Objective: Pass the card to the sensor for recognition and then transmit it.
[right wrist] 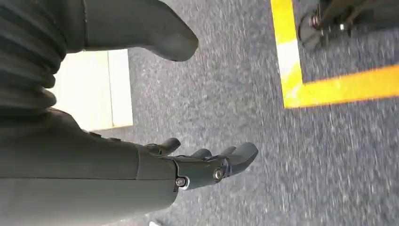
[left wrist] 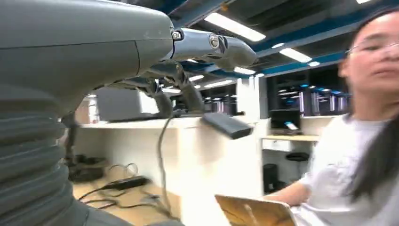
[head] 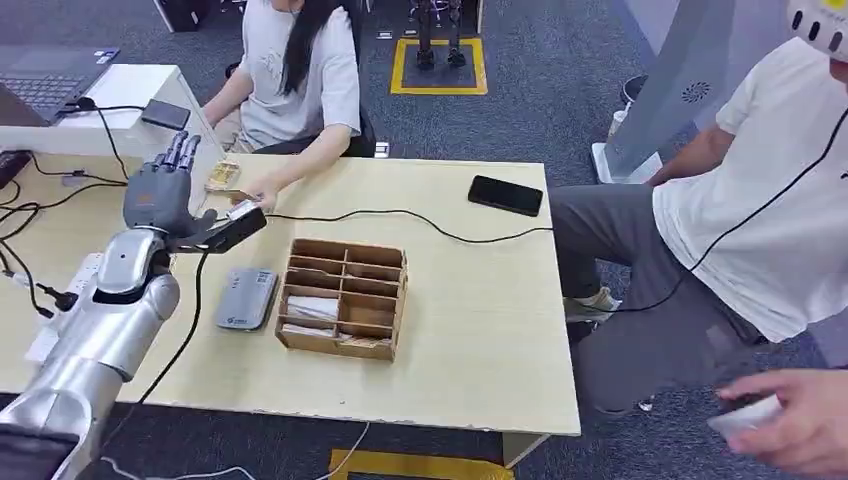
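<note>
The left hand (head: 165, 192) is raised over the worktop (head: 470, 330), fingers spread upward, its thumb apparently pinching the card (head: 241, 209) toward the seated person's hand (head: 262, 190), likely for handover. The grey sensor (head: 245, 297) lies beside the wooden organizer (head: 343, 297). The right hand (right wrist: 207, 165) hangs empty, fingers loosely apart.

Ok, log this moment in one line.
left robot hand: pinches dark card above table | grey sensor: on table, beside wooden organizer | right robot hand: hanging, empty | person's hand: near card

phone (head: 505, 195) far desk edge | wood organizer (head: 343, 298) mid | laptop (head: 45, 82) far-left
</note>
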Controlling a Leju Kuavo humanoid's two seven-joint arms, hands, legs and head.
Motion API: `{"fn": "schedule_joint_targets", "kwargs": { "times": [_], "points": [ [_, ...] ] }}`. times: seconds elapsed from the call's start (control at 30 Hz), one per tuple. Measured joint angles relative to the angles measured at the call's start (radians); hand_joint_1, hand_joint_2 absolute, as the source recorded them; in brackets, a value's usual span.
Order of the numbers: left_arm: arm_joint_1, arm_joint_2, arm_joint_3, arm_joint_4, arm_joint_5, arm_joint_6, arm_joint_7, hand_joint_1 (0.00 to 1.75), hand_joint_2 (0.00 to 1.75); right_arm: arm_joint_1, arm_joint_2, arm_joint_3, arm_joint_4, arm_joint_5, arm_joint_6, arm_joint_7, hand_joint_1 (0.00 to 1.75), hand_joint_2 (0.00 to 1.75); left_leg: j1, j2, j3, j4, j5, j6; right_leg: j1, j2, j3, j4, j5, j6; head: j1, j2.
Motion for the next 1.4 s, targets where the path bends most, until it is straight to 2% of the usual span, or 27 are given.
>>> {"fn": "schedule_joint_targets", "kwargs": {
  "times": [0.17,0.3,0.4,0.47,0.5,0.53,0.57,0.67,0.73,0.87,0.97,1.03,1.1,1.17,1.3,1.4],
  "points": [
    [0.016,0.015,0.020,-0.004,0.003,0.010,0.008,0.00,1.75,0.000,-0.005,-0.005,-0.001,0.013,-0.002,0.000,0.00,1.75,0.000,0.000,-0.001,0.000,0.000,0.000,0.000,0.000,0.001,0.000,0.000,0.000,0.000,0.000],
    [0.078,0.070,0.094,-0.004,0.037,0.078,0.014,0.00,1.75,0.006,-0.005,-0.007,-0.001,0.014,-0.005,-0.004,0.00,1.75,0.000,0.006,0.001,-0.001,-0.001,0.000,0.000,0.006,0.000,0.000,0.000,0.000,0.000,0.000],
    [0.153,0.133,0.205,-0.002,0.107,0.143,-0.010,0.00,1.75,0.012,-0.005,-0.015,-0.002,0.015,-0.007,0.000,0.00,1.75,0.001,0.006,0.000,-0.002,-0.001,0.000,0.000,0.007,-0.001,0.001,-0.001,-0.001,0.000,0.000],
    [0.217,0.173,0.292,0.006,0.179,0.179,-0.054,0.00,1.75,0.013,-0.005,-0.020,-0.002,0.016,-0.013,0.006,0.00,1.75,0.001,0.007,0.000,-0.003,-0.002,-0.001,0.000,0.008,-0.001,0.001,-0.001,-0.001,0.000,0.000],
    [0.260,0.189,0.359,0.008,0.240,0.198,-0.094,0.00,1.75,0.014,-0.005,-0.024,-0.002,0.016,-0.018,0.007,0.00,1.75,0.001,0.009,0.001,-0.003,-0.003,-0.003,0.000,0.010,-0.002,0.001,-0.002,-0.002,0.000,0.000],
    [0.316,0.198,0.446,0.008,0.300,0.214,-0.135,0.00,1.75,0.016,-0.005,-0.029,-0.002,0.016,-0.024,0.009,0.00,1.75,0.001,0.010,0.002,-0.003,-0.003,-0.004,0.000,0.011,-0.002,0.001,-0.003,-0.002,0.001,0.000],
    [0.361,0.200,0.496,0.006,0.335,0.223,-0.163,0.00,1.75,0.017,-0.005,-0.034,-0.002,0.016,-0.026,0.009,0.00,1.75,0.001,0.011,0.003,-0.003,-0.004,-0.003,0.000,0.012,-0.002,0.001,-0.003,-0.003,0.000,0.000],
    [0.480,0.195,0.692,0.006,0.382,0.216,-0.205,0.00,1.75,0.019,-0.005,-0.042,-0.002,0.021,-0.026,0.014,0.00,1.75,0.002,0.011,0.001,-0.003,-0.005,-0.003,0.001,0.012,-0.002,0.000,-0.004,-0.002,0.001,0.000],
    [0.528,0.185,0.836,0.024,0.387,0.185,-0.241,0.00,1.75,0.019,-0.005,-0.048,-0.002,0.034,-0.027,0.015,0.00,1.75,0.002,0.010,0.000,-0.003,-0.005,-0.003,0.001,0.011,-0.002,0.000,-0.004,-0.002,0.000,0.000],
    [0.569,0.158,1.109,0.138,0.409,0.128,-0.294,0.00,1.75,0.018,-0.005,-0.058,-0.002,0.047,-0.027,0.013,0.00,1.75,0.002,0.009,0.001,-0.003,-0.006,-0.002,0.001,0.010,-0.001,-0.001,-0.005,-0.002,0.000,0.000],
    [0.572,0.092,1.278,0.251,0.420,0.148,-0.273,0.00,1.75,0.016,-0.005,-0.063,-0.002,0.053,-0.025,0.011,0.00,1.75,0.000,0.005,0.002,-0.003,-0.006,-0.002,0.000,0.005,0.001,-0.001,-0.005,-0.001,0.001,0.000],
    [0.572,0.040,1.356,0.314,0.444,0.153,-0.281,0.00,1.75,0.012,-0.005,-0.064,-0.002,0.057,-0.023,0.011,0.00,1.75,-0.001,0.002,0.003,-0.003,-0.006,-0.001,-0.001,0.003,0.002,-0.001,-0.006,0.001,0.000,0.000],
    [0.571,-0.014,1.408,0.364,0.457,0.156,-0.300,0.00,1.75,0.008,-0.004,-0.064,-0.002,0.065,-0.023,0.011,0.00,1.75,0.000,-0.001,0.002,-0.002,-0.006,-0.001,-0.001,-0.001,0.004,-0.002,-0.006,0.001,0.000,0.000],
    [0.568,-0.051,1.452,0.412,0.454,0.164,-0.291,0.00,1.75,0.004,-0.004,-0.064,-0.001,0.067,-0.023,0.011,0.00,1.75,-0.001,-0.002,0.003,-0.002,-0.006,0.000,-0.001,-0.001,0.005,-0.002,-0.006,0.001,0.001,0.000],
    [0.566,-0.111,1.489,0.472,0.435,0.198,-0.278,0.00,1.75,0.002,-0.004,-0.064,-0.001,0.068,-0.021,0.013,0.00,1.75,-0.001,-0.002,0.003,-0.002,-0.006,0.000,-0.001,-0.001,0.005,-0.002,-0.006,0.001,0.000,0.000],
    [0.561,-0.153,1.496,0.517,0.373,0.222,-0.224,0.00,1.75,-0.001,-0.004,-0.066,-0.001,0.067,-0.023,0.016,0.00,1.75,-0.002,-0.002,0.004,-0.002,-0.006,0.000,-0.002,-0.001,0.005,-0.002,-0.006,0.002,0.000,0.000]
  ]
}}
